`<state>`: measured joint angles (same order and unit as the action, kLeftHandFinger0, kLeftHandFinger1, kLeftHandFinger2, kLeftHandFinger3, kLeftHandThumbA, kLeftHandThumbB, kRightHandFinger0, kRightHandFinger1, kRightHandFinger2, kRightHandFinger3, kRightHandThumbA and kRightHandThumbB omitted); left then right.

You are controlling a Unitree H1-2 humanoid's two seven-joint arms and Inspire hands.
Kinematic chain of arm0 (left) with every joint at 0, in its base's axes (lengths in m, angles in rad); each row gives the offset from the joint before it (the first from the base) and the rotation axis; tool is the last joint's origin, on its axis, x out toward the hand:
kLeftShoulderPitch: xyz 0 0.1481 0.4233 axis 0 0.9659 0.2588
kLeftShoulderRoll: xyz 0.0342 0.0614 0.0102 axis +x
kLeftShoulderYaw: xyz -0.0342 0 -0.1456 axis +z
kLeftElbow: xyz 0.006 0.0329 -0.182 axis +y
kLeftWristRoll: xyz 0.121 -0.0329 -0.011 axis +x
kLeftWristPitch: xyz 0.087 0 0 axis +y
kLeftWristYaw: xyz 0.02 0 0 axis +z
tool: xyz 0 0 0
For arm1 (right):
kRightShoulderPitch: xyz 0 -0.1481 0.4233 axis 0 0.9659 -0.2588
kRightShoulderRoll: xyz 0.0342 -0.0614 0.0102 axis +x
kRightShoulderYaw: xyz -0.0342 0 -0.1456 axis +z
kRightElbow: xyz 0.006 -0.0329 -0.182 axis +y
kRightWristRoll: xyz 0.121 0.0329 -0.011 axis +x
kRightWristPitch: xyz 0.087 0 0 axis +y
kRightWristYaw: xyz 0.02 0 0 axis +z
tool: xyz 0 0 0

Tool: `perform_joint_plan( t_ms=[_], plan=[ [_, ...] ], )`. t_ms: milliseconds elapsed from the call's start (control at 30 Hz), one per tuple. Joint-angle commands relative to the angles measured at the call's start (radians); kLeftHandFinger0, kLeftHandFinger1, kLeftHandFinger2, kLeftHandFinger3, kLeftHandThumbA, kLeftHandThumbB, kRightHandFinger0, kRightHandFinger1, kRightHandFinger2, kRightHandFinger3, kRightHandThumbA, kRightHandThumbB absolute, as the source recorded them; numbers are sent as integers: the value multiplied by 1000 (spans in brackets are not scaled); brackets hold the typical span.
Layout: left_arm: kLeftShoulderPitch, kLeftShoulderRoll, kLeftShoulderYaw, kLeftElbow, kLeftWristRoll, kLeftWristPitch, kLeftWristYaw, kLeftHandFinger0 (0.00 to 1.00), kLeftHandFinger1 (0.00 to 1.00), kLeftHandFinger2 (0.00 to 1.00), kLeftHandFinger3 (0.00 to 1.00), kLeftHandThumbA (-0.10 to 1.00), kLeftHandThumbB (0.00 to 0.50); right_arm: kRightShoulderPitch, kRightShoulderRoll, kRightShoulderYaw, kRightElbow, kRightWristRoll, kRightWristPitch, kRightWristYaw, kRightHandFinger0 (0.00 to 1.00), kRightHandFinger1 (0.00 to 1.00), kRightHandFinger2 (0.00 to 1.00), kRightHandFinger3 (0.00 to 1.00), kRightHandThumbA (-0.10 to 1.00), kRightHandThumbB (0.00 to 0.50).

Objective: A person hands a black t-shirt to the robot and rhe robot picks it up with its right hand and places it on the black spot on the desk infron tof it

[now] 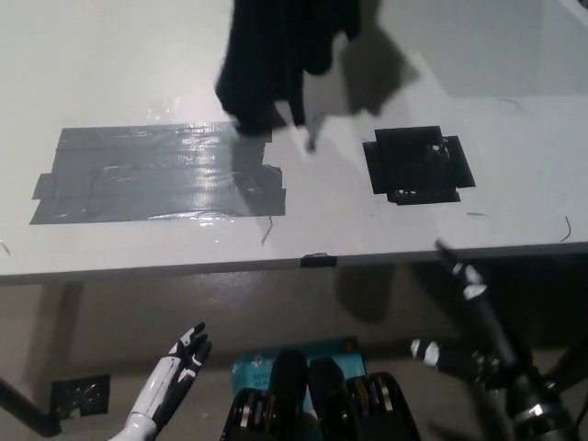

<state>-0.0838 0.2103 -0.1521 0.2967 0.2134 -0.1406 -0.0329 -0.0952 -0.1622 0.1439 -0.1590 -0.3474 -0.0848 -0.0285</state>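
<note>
A black t-shirt (276, 64) hangs over the desk's (110, 73) middle; my hands, left (179, 367) and right (459, 354), spread empty below the near edge.

A wide grey tape patch (156, 175) covers the desk's left part; below its edge lies a teal packet (262, 367).

White left hand (180, 366) low, fingers apart, empty; black right hand (459, 276) low right, blurred.
</note>
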Motion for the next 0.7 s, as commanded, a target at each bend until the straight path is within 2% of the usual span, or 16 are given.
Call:
perform_joint_plan(
  t_ms=[0, 67, 133, 200, 467, 533, 667],
  plan=[
    [-28, 9, 9, -28, 2, -47, -1, 1000, 1000, 1000, 1000, 1000, 500, -66, 18, -54, -152, -28, -66, -64, 1000, 1000, 1000, 1000, 1000, 320],
    [-28, 10, 7, -36, 2, -31, -7, 1000, 1000, 1000, 1000, 1000, 500, -109, 9, -75, -209, -89, -57, -74, 1000, 1000, 1000, 1000, 1000, 322],
    [-27, 9, 8, -37, -3, -28, -11, 1000, 1000, 1000, 1000, 1000, 500, -159, 2, -92, -239, -107, -19, -56, 1000, 1000, 1000, 1000, 1000, 352],
    [-23, 10, 8, -39, -6, -26, -13, 1000, 1000, 1000, 1000, 1000, 500, -192, -1, -100, -240, -123, 5, -45, 1000, 1000, 1000, 1000, 1000, 360],
    [-26, 11, 4, -42, -1, -15, -19, 1000, 1000, 1000, 1000, 1000, 500, -412, -50, -108, -35, -150, 52, -23, 1000, 1000, 1000, 1000, 1000, 368],
    [-24, 11, 5, -42, -2, -16, -18, 1000, 1000, 1000, 1000, 1000, 500, -455, -46, -107, 20, -145, 64, -28, 1000, 1000, 1000, 1000, 1000, 383],
    [-27, 10, 5, -41, 2, -17, -15, 1000, 1000, 1000, 1000, 1000, 500, -544, -43, -106, 144, -140, 65, -50, 1000, 1000, 1000, 1000, 1000, 372]
  ],
)
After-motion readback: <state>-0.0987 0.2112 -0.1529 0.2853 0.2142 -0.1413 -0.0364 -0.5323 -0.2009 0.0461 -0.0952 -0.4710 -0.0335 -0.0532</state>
